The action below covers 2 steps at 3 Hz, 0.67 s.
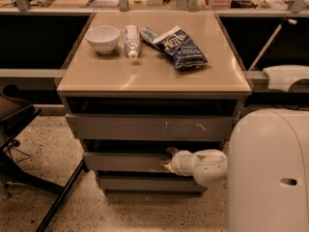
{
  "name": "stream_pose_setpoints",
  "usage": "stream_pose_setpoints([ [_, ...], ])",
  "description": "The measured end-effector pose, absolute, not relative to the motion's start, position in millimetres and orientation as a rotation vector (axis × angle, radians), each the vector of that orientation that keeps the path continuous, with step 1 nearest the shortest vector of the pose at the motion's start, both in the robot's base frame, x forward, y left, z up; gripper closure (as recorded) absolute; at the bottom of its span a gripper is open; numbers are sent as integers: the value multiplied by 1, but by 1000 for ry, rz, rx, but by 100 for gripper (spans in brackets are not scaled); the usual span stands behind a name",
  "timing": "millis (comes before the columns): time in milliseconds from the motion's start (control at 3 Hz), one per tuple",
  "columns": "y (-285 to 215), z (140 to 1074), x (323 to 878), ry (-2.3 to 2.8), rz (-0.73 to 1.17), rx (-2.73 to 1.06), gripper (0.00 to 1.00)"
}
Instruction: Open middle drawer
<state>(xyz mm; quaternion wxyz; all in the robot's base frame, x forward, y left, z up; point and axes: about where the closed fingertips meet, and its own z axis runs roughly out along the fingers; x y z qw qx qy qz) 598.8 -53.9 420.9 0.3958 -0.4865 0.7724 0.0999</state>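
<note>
Grey middle drawer (123, 162), gripper (167, 160) at its upper edge

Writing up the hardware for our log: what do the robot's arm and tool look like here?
The arm is glossy white, made of smooth, rounded, bulbous segments; no cables or markings show. The tool, at the front of the middle drawer, is a cream-tan tip. The arm comes out of a large rounded white shell with one small dark slot.
</note>
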Motion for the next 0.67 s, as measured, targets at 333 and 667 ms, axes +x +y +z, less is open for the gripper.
stream_pose_setpoints([
  [333, -70, 424, 583, 1982, 248, -1188, 89],
  [667, -82, 434, 573, 1984, 233, -1155, 100],
])
